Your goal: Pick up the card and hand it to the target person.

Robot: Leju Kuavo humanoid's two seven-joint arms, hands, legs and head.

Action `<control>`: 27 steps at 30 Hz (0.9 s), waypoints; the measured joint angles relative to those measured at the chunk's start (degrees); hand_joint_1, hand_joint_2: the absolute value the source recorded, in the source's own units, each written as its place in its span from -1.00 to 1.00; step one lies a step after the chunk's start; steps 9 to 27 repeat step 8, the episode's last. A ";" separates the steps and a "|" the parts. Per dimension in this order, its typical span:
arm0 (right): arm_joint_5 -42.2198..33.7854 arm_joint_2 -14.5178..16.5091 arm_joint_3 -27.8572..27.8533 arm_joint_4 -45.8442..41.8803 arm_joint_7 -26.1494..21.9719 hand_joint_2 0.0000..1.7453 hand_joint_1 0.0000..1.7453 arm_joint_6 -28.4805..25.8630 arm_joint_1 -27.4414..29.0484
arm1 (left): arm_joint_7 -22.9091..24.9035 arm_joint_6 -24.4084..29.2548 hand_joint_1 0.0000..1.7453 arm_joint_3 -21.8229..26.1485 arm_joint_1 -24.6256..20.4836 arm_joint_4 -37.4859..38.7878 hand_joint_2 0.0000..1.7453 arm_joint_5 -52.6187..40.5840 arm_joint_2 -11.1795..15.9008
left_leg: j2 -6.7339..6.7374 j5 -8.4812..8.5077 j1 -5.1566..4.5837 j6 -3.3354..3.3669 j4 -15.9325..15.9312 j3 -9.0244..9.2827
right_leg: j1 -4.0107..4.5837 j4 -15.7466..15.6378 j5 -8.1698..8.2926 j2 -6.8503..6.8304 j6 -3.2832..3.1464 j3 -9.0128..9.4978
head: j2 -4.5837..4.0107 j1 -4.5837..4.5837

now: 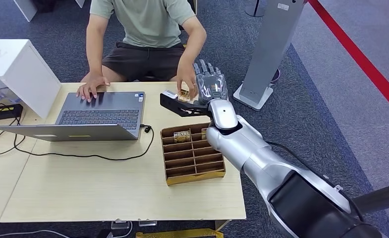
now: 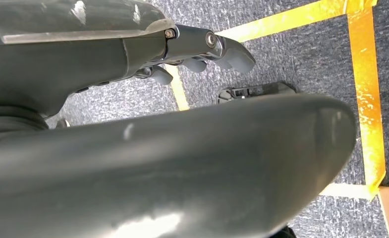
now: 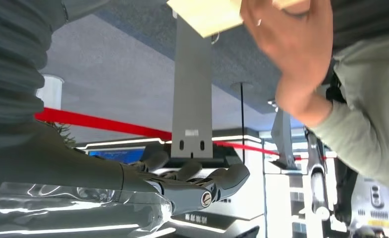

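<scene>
My right hand [image 1: 211,85] is raised above the table's far edge, fingers pointing up and spread. In the right wrist view its fingers [image 3: 202,186] are stretched out with nothing between them. A small brown card [image 1: 184,95] sits just left of my hand, at the fingertips of the person's hand [image 1: 186,82], which reaches in from the far side. That person's hand [image 3: 289,44] also appears close by in the right wrist view. My left hand [image 2: 202,54] hangs over the carpet, loosely curled, holding nothing.
A brown divided box [image 1: 172,171] with more cards [image 1: 182,135] stands on the table [image 1: 83,193] below my right arm. An open laptop [image 1: 100,116] with a black cable lies to the left, the person's other hand [image 1: 90,89] on it. A grey stand [image 1: 266,54] rises at right.
</scene>
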 joint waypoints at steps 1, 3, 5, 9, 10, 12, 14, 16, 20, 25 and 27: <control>0.21 -0.26 -0.20 -0.94 0.25 1.00 -1.00 0.11 -0.25 | -0.01 0.08 -1.00 0.01 0.02 0.00 -1.00 0.28 0.01 | 0.00 0.00 0.00 0.00 0.00 0.00 | 0.00 0.00 0.00 0.00 0.00 0.00 | 0.00 0.02; 0.40 -1.00 -0.90 -3.98 1.01 1.00 -1.00 1.09 -0.43 | -0.22 0.26 -1.00 0.02 0.19 0.00 -1.00 0.97 0.02 | 0.00 0.00 0.00 0.00 0.00 0.00 | 0.00 0.00 0.00 0.00 0.00 0.00 | 0.00 0.05; 0.03 -2.12 -1.89 -8.50 2.07 1.00 -1.00 3.47 -0.35 | -0.70 0.40 -1.00 0.04 0.59 0.00 -1.00 1.73 0.04 | 0.00 0.00 0.00 0.00 0.01 0.01 | 0.00 0.00 0.00 0.00 0.00 0.00 | 0.00 0.04; -2.31 -3.96 -3.26 -15.11 2.91 1.00 -1.00 6.57 0.40 | -1.45 0.75 -1.00 0.05 1.32 0.00 -1.00 2.70 0.09 | 0.00 0.00 0.00 0.00 0.01 0.03 | 0.00 -0.01 0.00 -0.01 0.00 0.00 | 0.00 -0.01; -2.31 -3.96 -3.26 -15.11 2.91 1.00 -1.00 6.57 0.40 | -1.45 0.75 -1.00 0.05 1.32 0.00 -1.00 2.70 0.09 | 0.00 0.00 0.00 0.00 0.01 0.03 | 0.00 -0.01 0.00 -0.01 0.00 0.00 | 0.00 -0.01; -2.31 -3.96 -3.26 -15.11 2.91 1.00 -1.00 6.57 0.40 | -1.45 0.75 -1.00 0.05 1.32 0.00 -1.00 2.70 0.09 | 0.00 0.00 0.00 0.00 0.01 0.03 | 0.00 -0.01 0.00 -0.01 0.00 0.00 | 0.00 -0.01; -2.31 -3.96 -3.26 -15.11 2.91 1.00 -1.00 6.57 0.40 | -1.45 0.75 -1.00 0.05 1.32 0.00 -1.00 2.70 0.09 | 0.00 0.00 0.00 0.00 0.01 0.03 | 0.00 -0.01 0.00 -0.01 0.00 0.00 | 0.00 -0.01; -2.31 -3.96 -3.26 -15.11 2.91 1.00 -1.00 6.57 0.40 | -1.45 0.75 -1.00 0.05 1.32 0.00 -1.00 2.70 0.09 | 0.00 0.00 0.00 0.00 0.01 0.03 | 0.00 -0.01 0.00 -0.01 0.00 0.00 | 0.00 -0.01; -2.31 -3.96 -3.26 -15.11 2.91 1.00 -1.00 6.57 0.40 | -1.45 0.75 -1.00 0.05 1.32 0.00 -1.00 2.70 0.09 | 0.00 0.00 0.00 0.00 0.01 0.03 | 0.00 -0.01 0.00 -0.01 0.00 0.00 | 0.00 -0.01; -2.31 -3.96 -3.26 -15.11 2.91 1.00 -1.00 6.57 0.40 | -1.45 0.75 -1.00 0.05 1.32 0.00 -1.00 2.70 0.09 | 0.00 0.00 0.00 0.00 0.01 0.03 | 0.00 -0.01 0.00 -0.01 0.00 0.00 | 0.00 -0.01; -2.31 -3.96 -3.26 -15.11 2.91 1.00 -1.00 6.57 0.40 | -1.45 0.75 -1.00 0.05 1.32 0.00 -1.00 2.70 0.09 | 0.00 0.00 0.00 0.00 0.01 0.03 | 0.00 -0.01 0.00 -0.01 0.00 0.00 | 0.00 -0.01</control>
